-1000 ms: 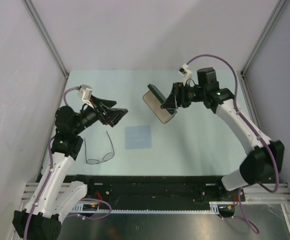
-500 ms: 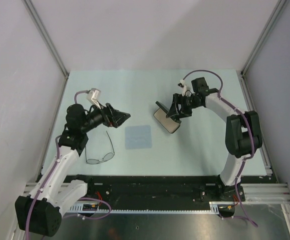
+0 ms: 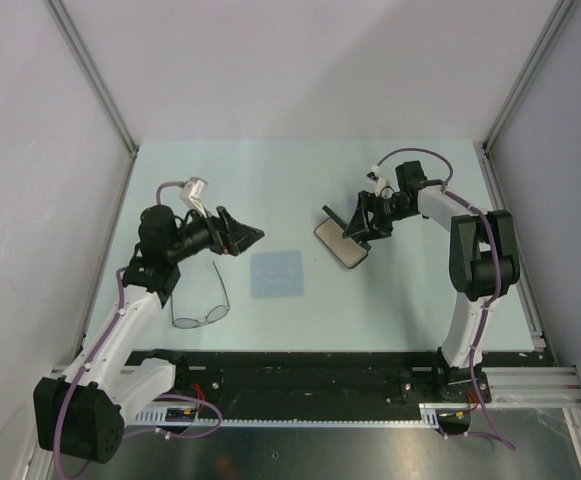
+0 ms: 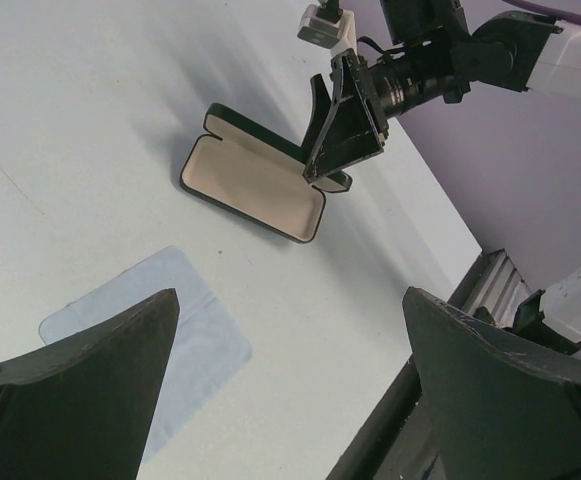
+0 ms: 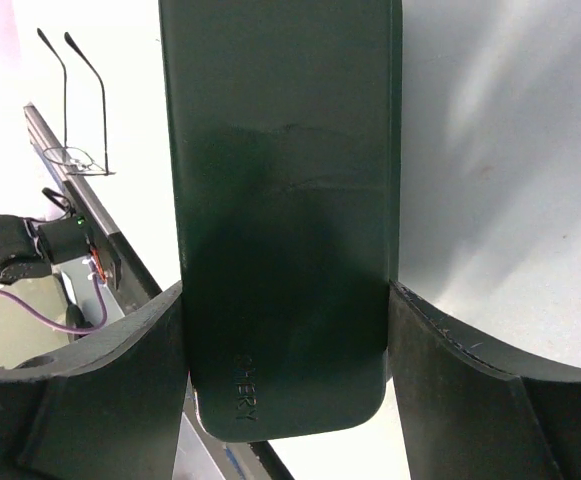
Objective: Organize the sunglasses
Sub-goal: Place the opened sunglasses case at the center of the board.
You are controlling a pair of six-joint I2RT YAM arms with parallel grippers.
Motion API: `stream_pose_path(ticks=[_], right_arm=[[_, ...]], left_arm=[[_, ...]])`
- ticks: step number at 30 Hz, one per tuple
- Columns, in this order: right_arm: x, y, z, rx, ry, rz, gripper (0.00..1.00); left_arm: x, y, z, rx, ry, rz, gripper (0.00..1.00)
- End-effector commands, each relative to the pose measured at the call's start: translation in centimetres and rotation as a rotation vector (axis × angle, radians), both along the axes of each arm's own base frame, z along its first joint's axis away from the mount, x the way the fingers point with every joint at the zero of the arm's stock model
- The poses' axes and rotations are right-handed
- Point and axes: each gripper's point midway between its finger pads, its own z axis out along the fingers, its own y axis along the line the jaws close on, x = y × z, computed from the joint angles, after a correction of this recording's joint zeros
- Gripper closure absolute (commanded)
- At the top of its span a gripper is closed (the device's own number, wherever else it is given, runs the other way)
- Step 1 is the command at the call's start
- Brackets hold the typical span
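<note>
One second has been enough for my right pincer (image 3: 356, 222) to bring the glasses case (image 3: 340, 245) down from the air. Its tan-lined tray now lies on the tabletop (image 3: 300, 180), right of centre in the top view. That pincer is clamped on the raised lid (image 5: 280, 200), a finger against each long edge, so the case stands open and steadied.

My left pincer (image 3: 250, 236) has crept a little toward frame centre. Its fingers are spread wide with nothing between them, and it hangs above the tabletop left of the pale blue cloth (image 3: 276, 273).

The sunglasses (image 3: 200, 317) have not shifted. They lie unfolded at the lower left of the top view, lenses toward the bottom edge and temple arms pointing up the frame, well apart from the case and untouched by either pincer.

I judge the case ready to receive them. The work left falls to my left side: reach back down to the frame, lift it, and carry it past the cloth into the tray.
</note>
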Motion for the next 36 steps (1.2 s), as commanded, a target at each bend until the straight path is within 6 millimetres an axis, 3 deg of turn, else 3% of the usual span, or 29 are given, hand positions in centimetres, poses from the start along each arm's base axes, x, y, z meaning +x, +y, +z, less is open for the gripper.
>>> stream_pose_path(ticks=[1, 2, 4, 8, 11, 23, 27, 36], right_arm=[[0.7, -0.4, 0.1, 0.002, -0.037, 0.011, 0.65], [0.8, -0.5, 0.1, -0.005, -0.038, 0.007, 0.56], [1.0, -0.9, 0.1, -0.010, -0.039, -0.009, 0.52], [1.1, -1.4, 0.2, -0.014, -0.044, -0.014, 0.34], [1.0, -1.5, 0.4, -0.024, -0.049, -0.014, 0.29], [0.0, -1.6, -0.5, -0.018, -0.030, 0.028, 0.15], [0.2, -2.1, -1.4, -0.072, -0.004, -0.013, 0.14], [0.3, -2.1, -1.2, -0.179, -0.051, -0.022, 0.06]], left_arm=[[-0.4, -0.2, 0.1, -0.016, 0.005, -0.021, 0.00], [-0.4, -0.1, 0.0, -0.016, 0.005, -0.016, 0.00], [-0.4, -0.1, 0.0, -0.016, 0.007, -0.018, 0.00], [-0.4, -0.2, 0.0, -0.017, 0.009, -0.021, 0.00], [-0.5, -0.2, -0.1, -0.017, 0.011, -0.022, 0.00], [-0.6, -0.2, -0.3, -0.017, 0.017, -0.023, 0.00], [-0.6, -0.2, -0.4, -0.017, 0.020, -0.023, 0.00], [-0.5, -0.2, -0.6, -0.017, 0.027, -0.024, 0.00]])
